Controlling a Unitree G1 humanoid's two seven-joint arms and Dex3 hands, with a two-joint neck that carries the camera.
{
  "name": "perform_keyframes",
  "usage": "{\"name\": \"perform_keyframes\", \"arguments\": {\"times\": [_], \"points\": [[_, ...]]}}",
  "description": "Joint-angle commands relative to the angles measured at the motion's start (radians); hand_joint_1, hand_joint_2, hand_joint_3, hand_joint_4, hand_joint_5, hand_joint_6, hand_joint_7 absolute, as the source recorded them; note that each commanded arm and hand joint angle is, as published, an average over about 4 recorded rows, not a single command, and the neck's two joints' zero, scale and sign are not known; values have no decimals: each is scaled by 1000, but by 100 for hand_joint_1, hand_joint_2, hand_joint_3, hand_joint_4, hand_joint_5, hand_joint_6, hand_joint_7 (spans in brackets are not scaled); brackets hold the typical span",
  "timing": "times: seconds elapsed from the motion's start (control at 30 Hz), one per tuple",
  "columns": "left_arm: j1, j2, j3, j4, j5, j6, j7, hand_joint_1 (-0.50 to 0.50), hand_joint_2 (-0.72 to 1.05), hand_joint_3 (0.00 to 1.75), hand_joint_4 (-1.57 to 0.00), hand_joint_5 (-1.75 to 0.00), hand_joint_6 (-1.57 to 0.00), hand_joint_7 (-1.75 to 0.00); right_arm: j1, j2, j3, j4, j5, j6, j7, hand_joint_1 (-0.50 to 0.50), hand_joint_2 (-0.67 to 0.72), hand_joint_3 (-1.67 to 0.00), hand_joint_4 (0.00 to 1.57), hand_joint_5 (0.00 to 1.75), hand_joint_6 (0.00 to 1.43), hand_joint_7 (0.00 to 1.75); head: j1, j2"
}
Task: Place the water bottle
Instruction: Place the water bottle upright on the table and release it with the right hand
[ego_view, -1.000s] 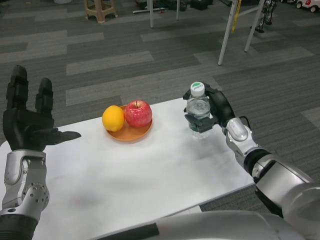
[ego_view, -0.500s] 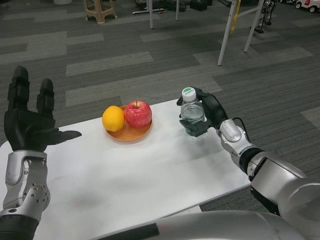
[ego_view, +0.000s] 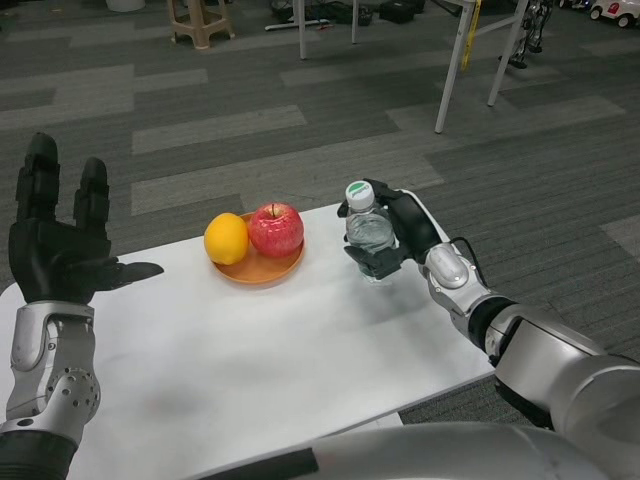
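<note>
While my right hand (ego_view: 398, 238) gripped the water bottle (ego_view: 367, 237) mid-body near the table's (ego_view: 300, 350) far edge, it looked light, smooth, squeezable; left hand (ego_view: 55, 250) spread, holding nothing.

The right hand (ego_view: 400, 232), gripping the water bottle (ego_view: 366, 234), has carried it leftward across the white worktop (ego_view: 300, 340) over the last second. The bottle now sits nearer the orange plate (ego_view: 262, 266) holding the apple (ego_view: 275, 228) and the orange (ego_view: 226, 238), where before it was farther toward the worktop's right edge. The right forearm has reached in further with it.
</note>
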Motion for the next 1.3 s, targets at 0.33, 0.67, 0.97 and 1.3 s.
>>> {"name": "perform_keyframes", "arguments": {"times": [0.33, 0.67, 0.97, 1.3], "points": [[2, 2, 4, 18, -5, -1, -6, -50, -2, 4, 0, -10, 0, 0, 20, 24, 11, 16, -3, 17, 5, -17, -41, -151, 157, 119, 131, 141, -7, 6], [2, 0, 3, 17, -5, -1, -6, -50, -2, 2, 0, -10, 0, 0, 34, 37, 2, 10, -1, 19, 5, -5, -22, -143, 157, 126, 134, 140, -10, 4], [2, 0, 1, 17, -5, -1, -5, -50, -2, 9, 0, -10, 0, 0, 54, 36, -32, 11, 1, 19, 2, 0, -16, -143, 157, 126, 131, 140, -12, 1], [2, 0, -1, 15, -5, -1, -5, -50, -2, 9, 0, -10, 0, 0, 83, 30, -104, 12, 4, 19, 0, 1, -16, -143, 152, 136, 129, 141, -17, 4]]}}
